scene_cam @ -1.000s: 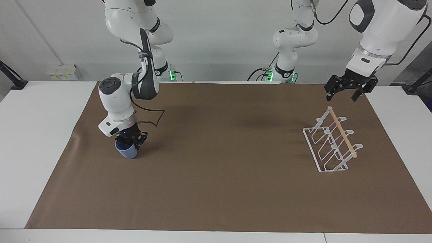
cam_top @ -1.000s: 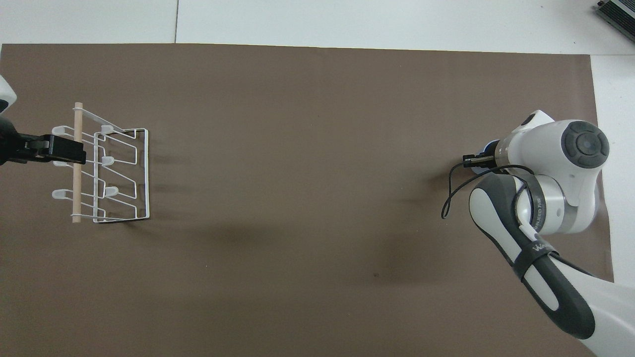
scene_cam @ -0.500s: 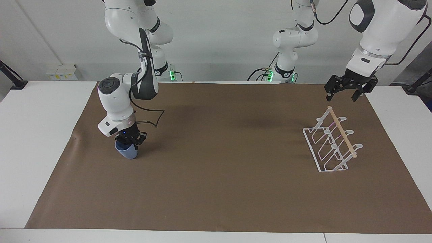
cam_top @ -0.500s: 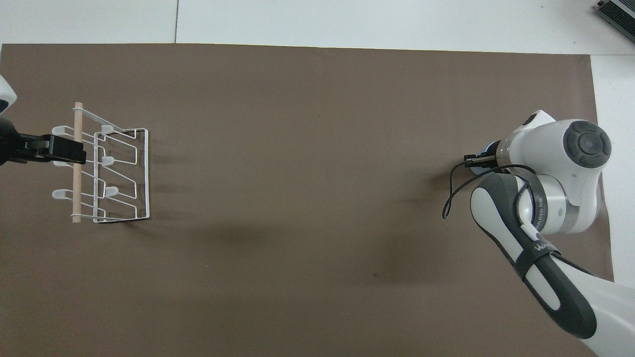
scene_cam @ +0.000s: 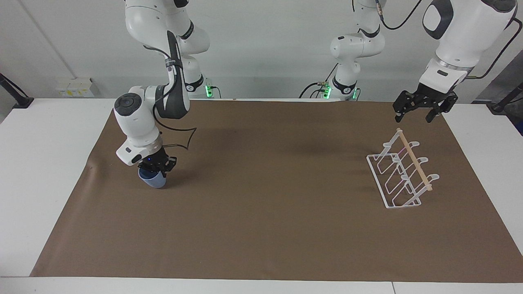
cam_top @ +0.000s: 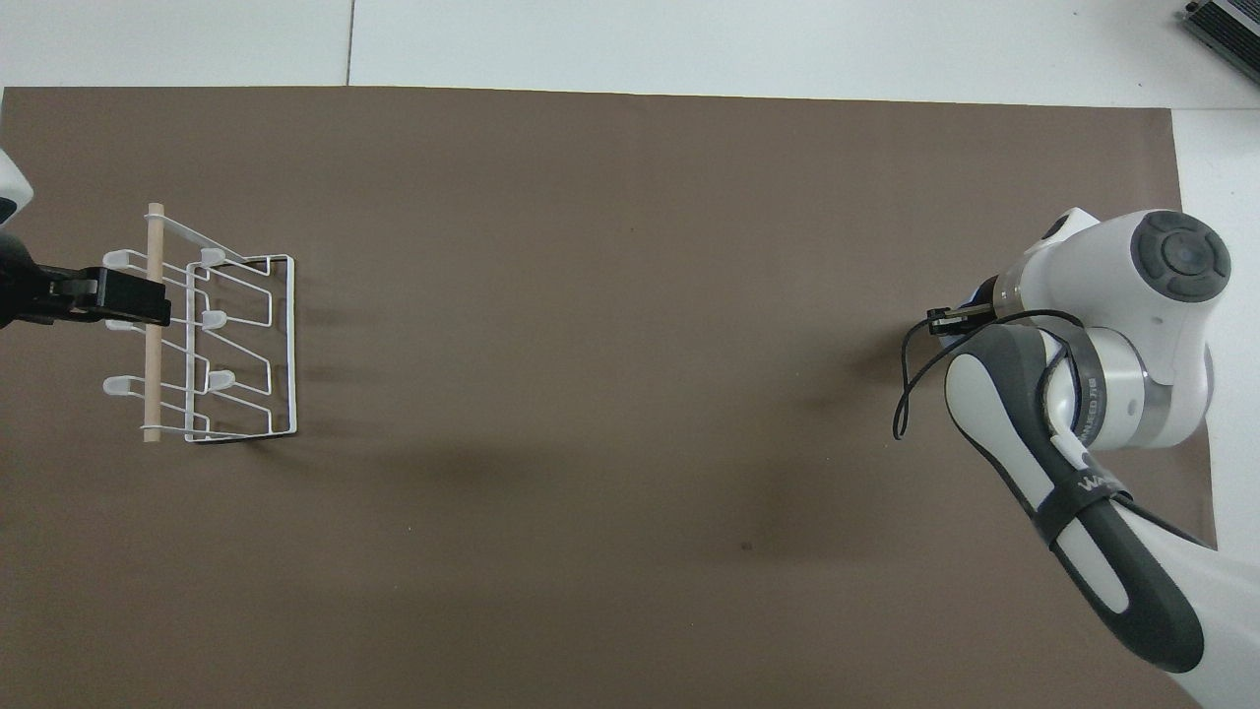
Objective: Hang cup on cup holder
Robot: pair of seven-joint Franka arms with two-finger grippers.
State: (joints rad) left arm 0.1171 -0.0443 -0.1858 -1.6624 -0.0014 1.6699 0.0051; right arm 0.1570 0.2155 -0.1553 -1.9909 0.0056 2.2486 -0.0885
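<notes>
Since a second ago the right end effector (scene_cam: 157, 168) has lifted slightly, cup (scene_cam: 152, 181) going with it, tilted; fingers clamped tight on its rim. One cup: light-blue, matte, tapered, no handle, at the right arm's end of the brown mat (scene_cam: 265, 196). One cup holder (scene_cam: 402, 171): white wire, slanted looped prongs, pale wooden dowel on top, at the left arm's end, unmoved. Left end effector (scene_cam: 421, 109) waits above the holder, jaws spread wide, empty.
</notes>
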